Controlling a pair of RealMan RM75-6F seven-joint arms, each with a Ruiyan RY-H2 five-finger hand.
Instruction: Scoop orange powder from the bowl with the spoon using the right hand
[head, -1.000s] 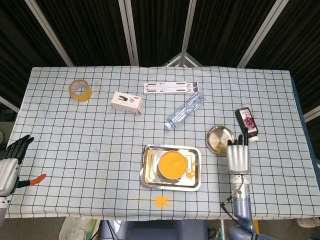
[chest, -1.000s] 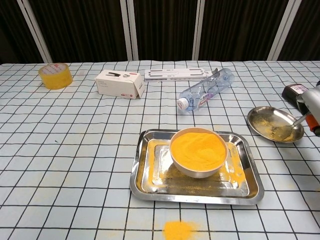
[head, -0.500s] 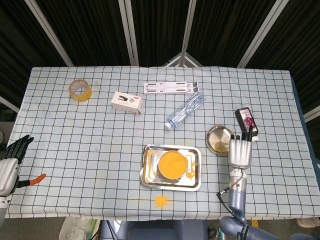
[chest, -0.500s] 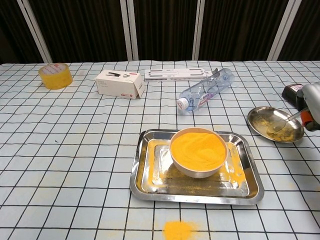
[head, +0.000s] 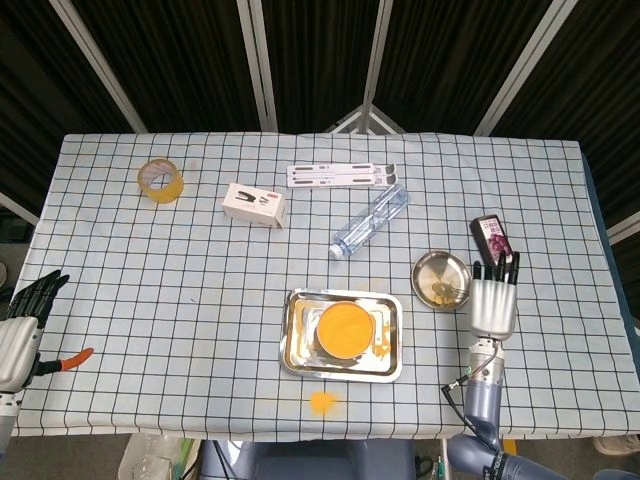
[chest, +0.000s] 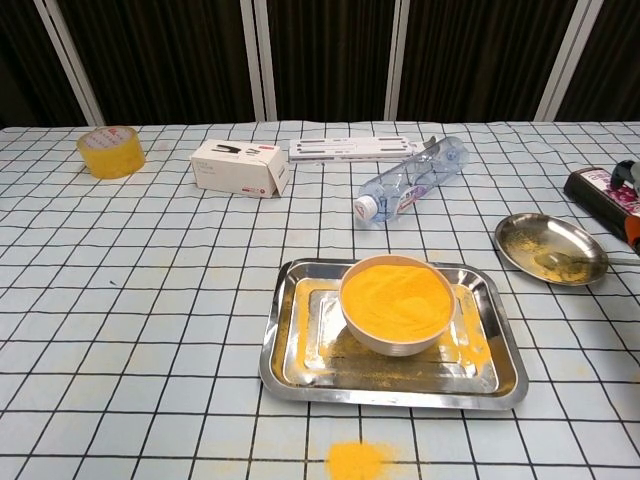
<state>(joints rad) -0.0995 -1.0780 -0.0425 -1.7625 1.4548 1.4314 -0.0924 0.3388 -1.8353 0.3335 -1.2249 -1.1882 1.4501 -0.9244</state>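
Retreat: the right robot hand (head: 493, 300) has slid right, off the small round steel dish (head: 441, 279), fingers straight and empty. The metal spoon (chest: 567, 262) now lies in that dish, so the white bowl of orange powder (chest: 397, 300) goes unscooped; left robot hand (head: 18, 326) idles open.

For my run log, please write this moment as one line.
right hand: beside small dish | spoon: in dish | bowl: full, on tray

Powder-filled bowl (chest: 397, 304) in tray (chest: 290, 375); spoon (chest: 560, 262) in dish (chest: 519, 233)

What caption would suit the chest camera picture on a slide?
Bowl of orange powder in a steel tray, spoon lying in a small dish nearby.
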